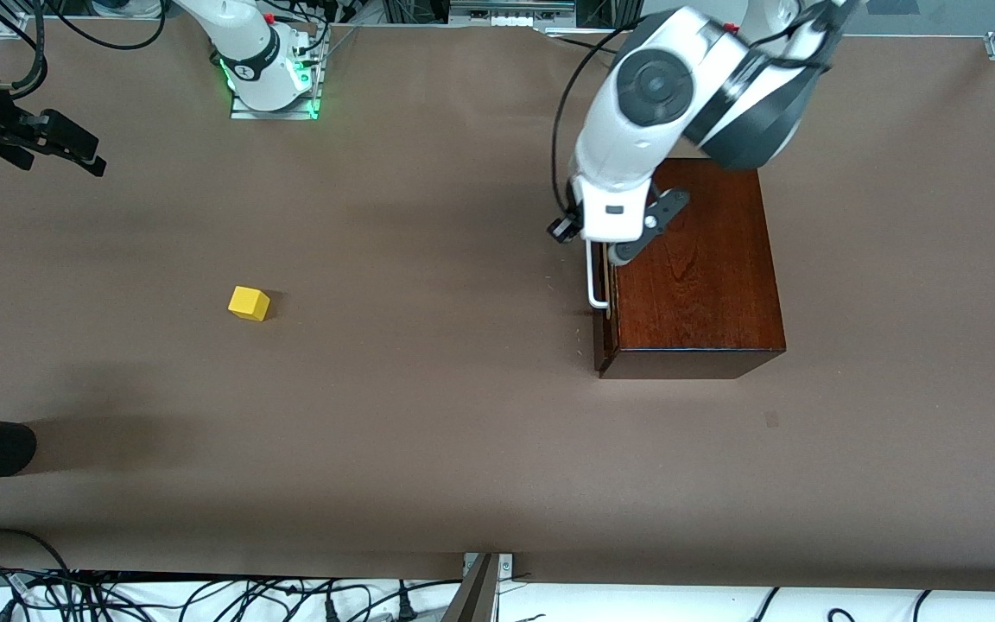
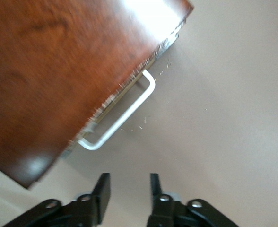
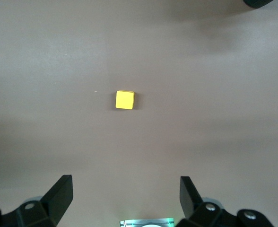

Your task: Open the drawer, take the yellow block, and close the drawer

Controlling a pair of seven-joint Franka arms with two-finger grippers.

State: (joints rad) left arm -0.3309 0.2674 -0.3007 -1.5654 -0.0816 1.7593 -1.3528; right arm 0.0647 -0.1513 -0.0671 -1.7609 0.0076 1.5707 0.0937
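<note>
Your left gripper, fingers part-spread and empty, sits just off the handle of the shut drawer; right gripper waits spread wide above the block.

Yellow block, mahogany box, seemingly white handle

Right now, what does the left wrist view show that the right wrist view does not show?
Only the left wrist view shows the dark wooden box, the drawer's white bar handle and the left gripper, whose fingers stand apart with nothing between them, just off the handle. The drawer looks closed. Only the right wrist view shows the yellow block lying on the bare table, with the right gripper open above it. Both views share the brown table surface.
</note>
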